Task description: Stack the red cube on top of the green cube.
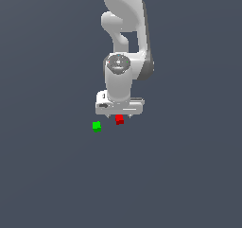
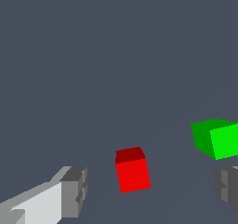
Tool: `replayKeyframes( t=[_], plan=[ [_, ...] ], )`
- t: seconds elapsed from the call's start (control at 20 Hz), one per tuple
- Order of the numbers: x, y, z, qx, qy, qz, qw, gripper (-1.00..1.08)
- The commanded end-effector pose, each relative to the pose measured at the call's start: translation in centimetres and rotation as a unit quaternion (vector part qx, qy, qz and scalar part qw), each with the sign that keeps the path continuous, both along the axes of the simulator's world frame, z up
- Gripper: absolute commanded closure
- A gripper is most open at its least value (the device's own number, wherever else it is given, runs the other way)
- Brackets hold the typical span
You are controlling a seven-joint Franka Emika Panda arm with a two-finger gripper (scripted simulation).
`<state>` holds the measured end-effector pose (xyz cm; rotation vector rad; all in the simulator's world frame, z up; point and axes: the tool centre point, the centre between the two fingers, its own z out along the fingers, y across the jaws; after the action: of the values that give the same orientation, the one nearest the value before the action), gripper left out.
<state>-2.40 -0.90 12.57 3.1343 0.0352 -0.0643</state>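
Claw [image 2: 148, 190] spread w/ gaps either side of red cube [image 2: 133, 170], green cube [image 2: 217, 138] just beside, apart.

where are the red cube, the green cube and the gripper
red cube [image 2: 133, 174], wrist view, front face
green cube [image 2: 224, 142], wrist view, bright side face
gripper [image 2: 151, 190], wrist view, midway between its two fingertips, open around the red cube
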Motion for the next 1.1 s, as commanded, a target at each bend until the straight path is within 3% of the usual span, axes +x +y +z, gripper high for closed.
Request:
replayKeyframes(
  t=[0.0,0.55,1.05],
  plan=[
    [-0.6,0.1,-0.6,0.001,-0.002,0.010,0.9999,-0.92],
    [-4.1,0.1,-4.4,0.004,-0.016,0.074,0.9971,-0.92],
    [-5.0,0.0,-5.6,0.005,-0.020,0.090,0.9957,-0.92]
  ],
)
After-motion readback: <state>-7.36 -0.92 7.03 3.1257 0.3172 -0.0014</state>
